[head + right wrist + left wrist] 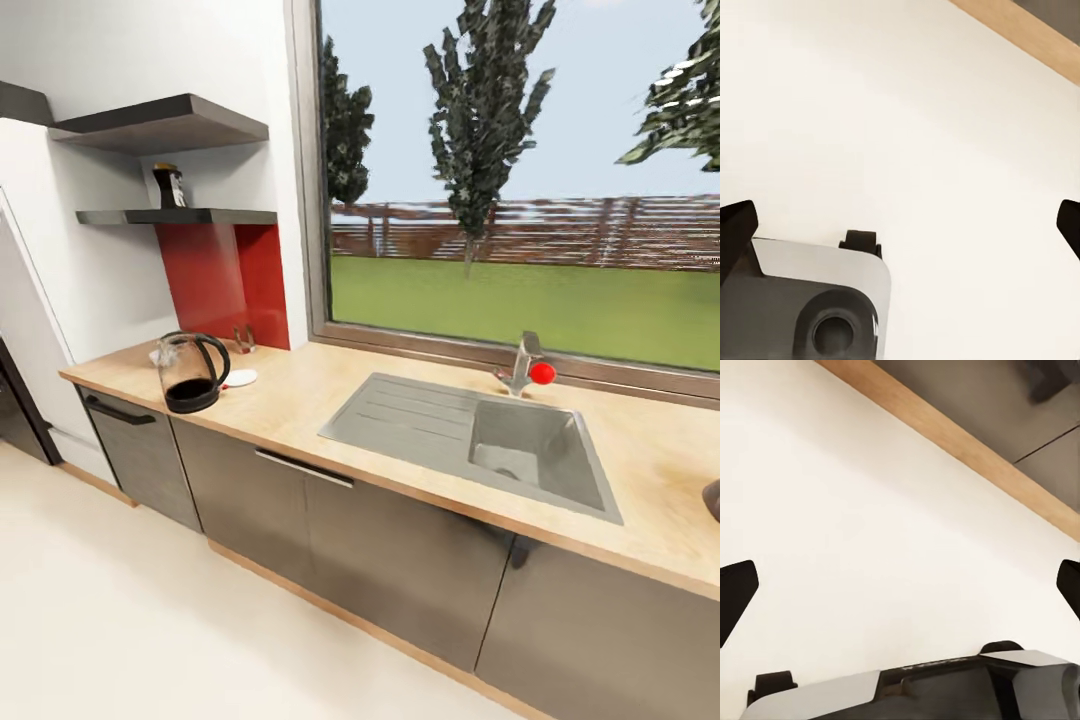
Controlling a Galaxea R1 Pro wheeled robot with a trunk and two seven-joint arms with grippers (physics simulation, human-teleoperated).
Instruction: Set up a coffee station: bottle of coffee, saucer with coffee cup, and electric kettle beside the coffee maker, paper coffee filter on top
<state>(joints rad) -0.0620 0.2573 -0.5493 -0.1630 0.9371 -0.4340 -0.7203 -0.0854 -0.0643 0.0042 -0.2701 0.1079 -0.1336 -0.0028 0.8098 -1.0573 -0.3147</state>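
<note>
Counter (640, 470): kettle (190, 372) at far end, beside saucer (238, 378)
Shelf (180, 216): bottle (169, 186) unmoved — transfer pending (my judgement)
Left gripper (900, 592): fingers spread, empty
Right gripper (900, 225): likewise — both aimed at floor

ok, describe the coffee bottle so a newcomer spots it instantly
Find the red backsplash left of the big window; two dark floating shelves sit there. On the lower kitchen shelf stands the bottle of coffee: small, dark and alone up there, unlike the glass electric kettle down on the countertop.
</note>
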